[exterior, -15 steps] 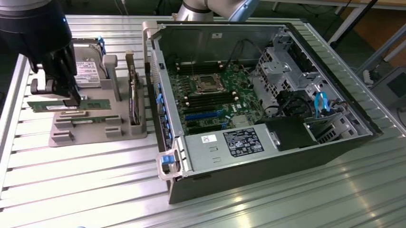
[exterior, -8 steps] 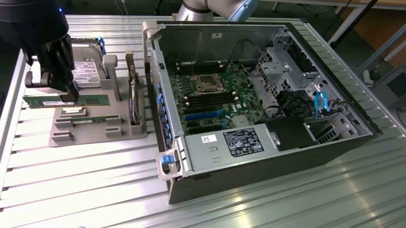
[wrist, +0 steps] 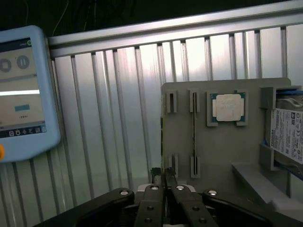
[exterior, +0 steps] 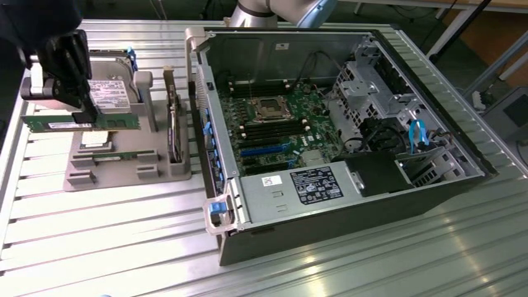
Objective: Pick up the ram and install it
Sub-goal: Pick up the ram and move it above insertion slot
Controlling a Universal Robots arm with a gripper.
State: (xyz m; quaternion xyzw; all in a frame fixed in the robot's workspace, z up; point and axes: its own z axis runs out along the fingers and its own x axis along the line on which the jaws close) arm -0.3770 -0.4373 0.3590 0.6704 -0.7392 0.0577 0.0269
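Above the gray parts tray (exterior: 123, 176) at the exterior view's left, the gripper (exterior: 83, 117) holds the ram (exterior: 115, 121) level, fingers clamped on its middle, apart from the open computer case (exterior: 272, 241) on the ribbed metal surface (exterior: 99, 235).

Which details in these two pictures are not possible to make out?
1. The print on the label of the ram: too small in the exterior view.
2. Where the jaws touch the ram: hidden by the body of the gripper in the exterior view.
3. The hard drive: cut off by the picture's edge in the wrist view.
4. The slot latches on the motherboard: too small in the exterior view.
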